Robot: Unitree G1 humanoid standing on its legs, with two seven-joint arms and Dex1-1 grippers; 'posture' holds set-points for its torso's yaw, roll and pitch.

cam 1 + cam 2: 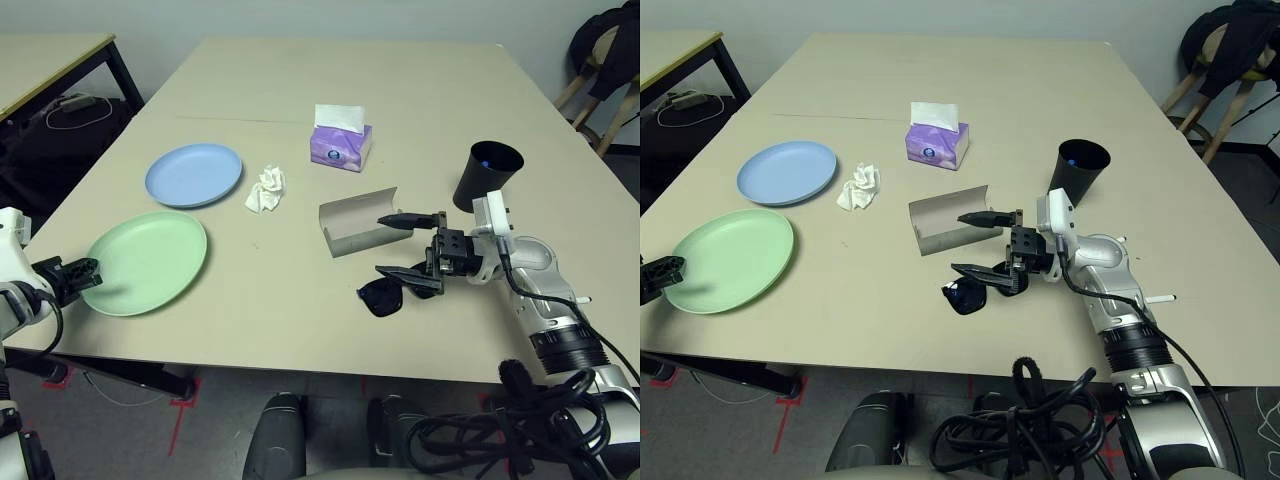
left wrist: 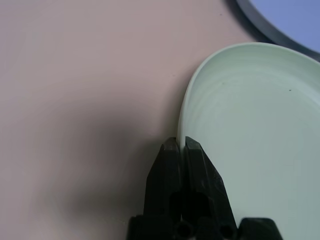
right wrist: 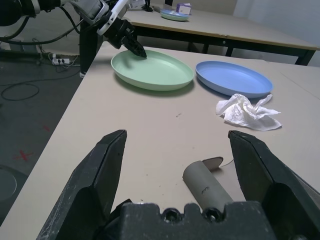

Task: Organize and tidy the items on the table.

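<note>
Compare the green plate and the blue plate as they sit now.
The green plate lies nearer the robot at the table's left edge; the blue plate lies farther in. The left gripper is shut on the green plate's rim; the blue plate is untouched. The crumpled tissue lies beside the blue plate, not the green. Both are round, shallow and empty.

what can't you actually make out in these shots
- What lies inside the tall black cup: a blue speck, too small, head views.
- Black sunglasses: partly behind the open right gripper, head views.
- Round green plate: cut by the frame edge, left wrist view, past the shut left gripper.
</note>
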